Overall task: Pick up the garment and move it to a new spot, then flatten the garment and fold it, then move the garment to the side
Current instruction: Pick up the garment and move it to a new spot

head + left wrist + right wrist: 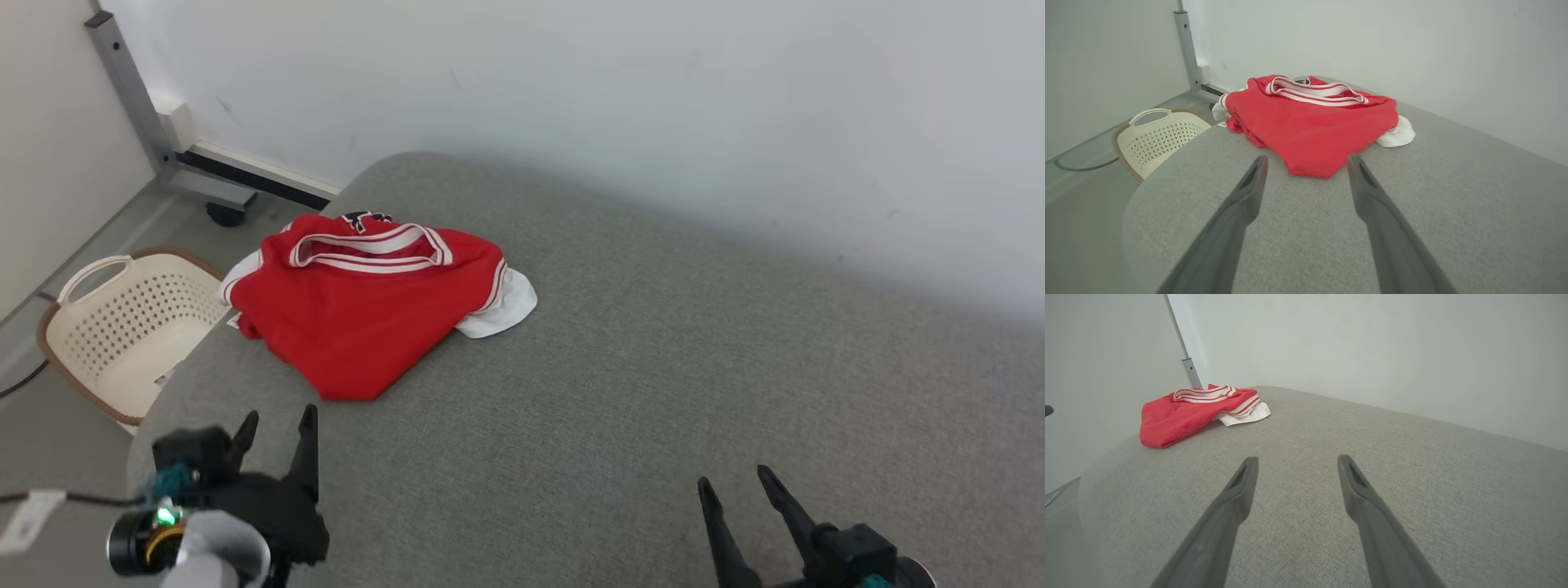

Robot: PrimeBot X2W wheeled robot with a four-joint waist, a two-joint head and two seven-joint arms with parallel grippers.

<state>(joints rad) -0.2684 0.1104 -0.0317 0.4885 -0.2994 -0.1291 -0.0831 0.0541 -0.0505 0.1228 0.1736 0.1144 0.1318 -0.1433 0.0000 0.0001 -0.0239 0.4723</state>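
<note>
So the robot's at the very first step here, the pick-up, and nothing's been grabbed yet. The garment point(367, 310) is a red jersey with white-and-red striped trim. It sits bunched up in the far left corner of the grey upholstered surface point(653, 367), and its left side comes right up to the left edge. A bit of white fabric pokes out from under its right side. It's not flat at all: the collar band is humped up on top and the near end comes down to a sort of point.

The left gripper point(280, 415) hangs over the near left part of the surface with its fingers spread wide and nothing between them. In the left wrist view the jersey's near tip lines up right between the fingers, but it's apart from them, no contact. The right gripper point(733, 478) is spread wide too, holding nothing, near the front edge and well apart from the jersey.

Best guess for the next move: the left arm reaches forward and down, then pinches that near tip or the thick collar band. The right arm would have to swing a long way across to help. There's plenty of room toward the middle and right for the new spot. One thing to watch is the cream basket point(131, 327) on the floor just off the left edge, since a sloppy pinch could drag the jersey over.
</note>
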